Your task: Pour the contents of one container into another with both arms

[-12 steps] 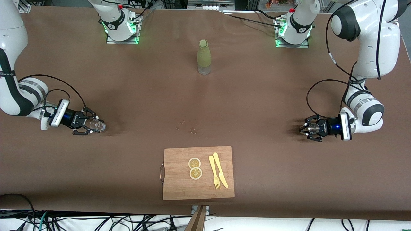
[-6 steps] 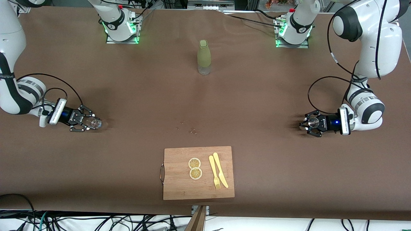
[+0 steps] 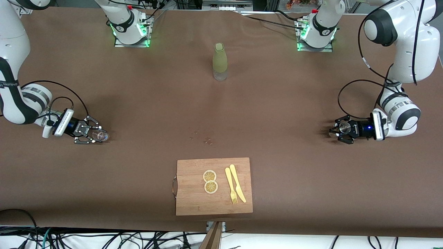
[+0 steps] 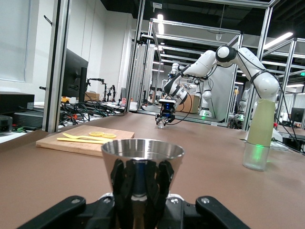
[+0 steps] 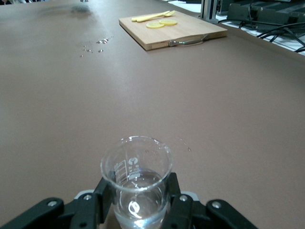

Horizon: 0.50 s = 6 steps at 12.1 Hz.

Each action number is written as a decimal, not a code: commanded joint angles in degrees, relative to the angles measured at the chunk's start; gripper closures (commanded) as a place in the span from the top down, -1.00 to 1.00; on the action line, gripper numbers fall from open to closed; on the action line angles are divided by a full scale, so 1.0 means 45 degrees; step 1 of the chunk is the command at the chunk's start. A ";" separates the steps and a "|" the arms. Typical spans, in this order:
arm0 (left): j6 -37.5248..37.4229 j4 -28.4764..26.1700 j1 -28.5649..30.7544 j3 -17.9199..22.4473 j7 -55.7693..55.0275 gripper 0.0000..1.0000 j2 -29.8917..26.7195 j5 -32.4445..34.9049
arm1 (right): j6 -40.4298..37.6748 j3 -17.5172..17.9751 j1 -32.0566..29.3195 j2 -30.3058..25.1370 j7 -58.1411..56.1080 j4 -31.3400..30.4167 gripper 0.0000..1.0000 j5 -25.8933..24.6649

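Nearest the front camera lies a wooden cutting board (image 3: 214, 186) with a metal handle, carrying two lemon slices (image 3: 210, 181) and a yellow fork (image 3: 231, 186) and knife (image 3: 237, 183) side by side. A few spilled droplets (image 3: 203, 136) sit on the brown table (image 3: 221, 114) just farther back.

My right gripper (image 5: 138, 207), low at the right arm's end of the table, is clamped on a clear glass beaker (image 5: 137, 181). The beaker stands upright, has printed measuring marks and a small pouring lip, and holds a little clear liquid at the bottom.

My left gripper (image 4: 138, 210), low at the left arm's end of the table, is clamped on a shiny steel cup (image 4: 142, 174) with a flared rim, upright.

Farthest back, midway between my two bases, stands an upright pale green bottle (image 3: 220, 62) with a clear base.
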 commanded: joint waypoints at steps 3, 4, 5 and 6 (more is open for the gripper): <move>-0.0292 0.0319 0.0327 -0.0137 0.0779 -1.00 0.0357 0.0411 | 0.0346 -0.0262 0.0458 -0.0094 0.0060 -0.0206 -0.16 -0.0134; -0.0272 0.0319 0.0327 -0.0137 0.1013 -1.00 0.0435 0.0391 | 0.0346 -0.0282 0.0458 -0.0094 0.0137 -0.0207 0.42 -0.0134; -0.0291 0.0319 0.0327 -0.0137 0.1054 -1.00 0.0494 0.0391 | 0.0346 -0.0282 0.0478 -0.0094 0.0119 -0.0207 0.99 -0.0134; -0.0272 0.0319 0.0327 -0.0137 0.1306 -1.00 0.0533 0.0411 | 0.0327 -0.0359 0.0478 -0.0094 0.0119 -0.0207 1.00 -0.0153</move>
